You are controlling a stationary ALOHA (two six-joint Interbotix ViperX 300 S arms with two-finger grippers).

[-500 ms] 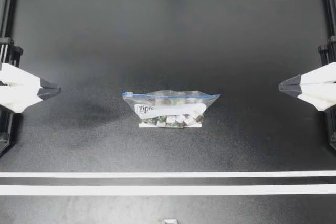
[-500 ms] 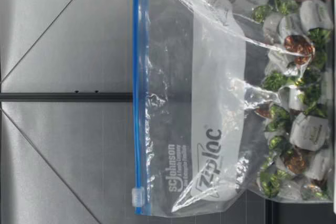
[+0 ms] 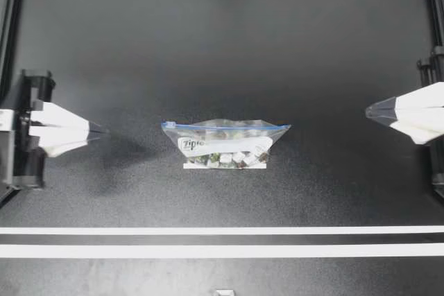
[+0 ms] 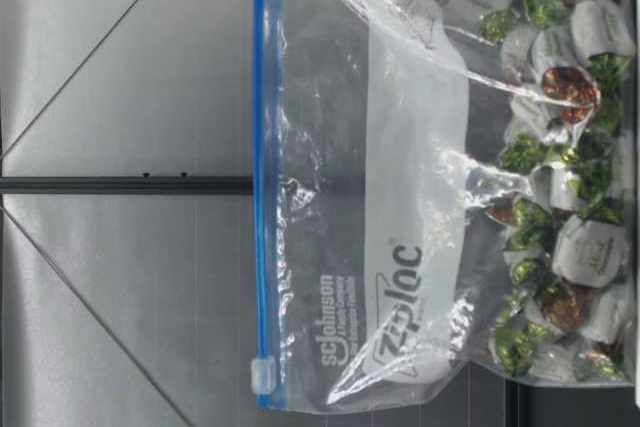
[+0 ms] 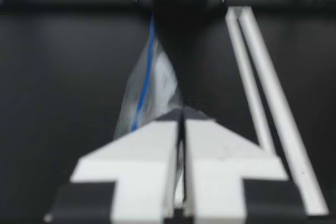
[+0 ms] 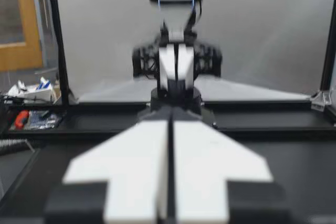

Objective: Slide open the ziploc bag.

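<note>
Ziploc bag (image 3: 225, 142): stands upright on the desk (image 3: 222, 46), blue zip strip on top, wrapped candies (image 4: 560, 197) heaped in its bottom. Slider (image 4: 261, 375): sits at the bag's end nearer the left claw (image 3: 104, 130). Left claw: points at the bag from well apart, fingers pressed together, grips nothing. Right claw (image 3: 368, 111): hangs on the bag's opposite side, farther off, fingers likewise together, empty.
</note>
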